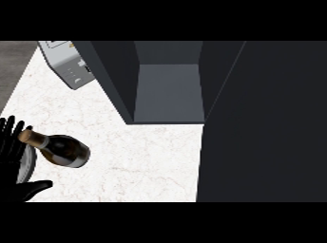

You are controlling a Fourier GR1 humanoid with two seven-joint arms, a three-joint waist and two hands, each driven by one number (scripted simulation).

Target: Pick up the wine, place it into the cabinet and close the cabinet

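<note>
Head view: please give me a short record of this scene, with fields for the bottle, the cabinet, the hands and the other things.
bottle: wine bottle, standing upright at the counter's left, cork end up
plate: grey plate under the bottle, partly hidden
cabinet: dark cabinet, open, nothing seen inside
cabinet door: door, swung open at the right
left hand: left hand, open, beside the bottle
right hand: not in view
other: white appliance at the upper left
counter: white counter
</note>
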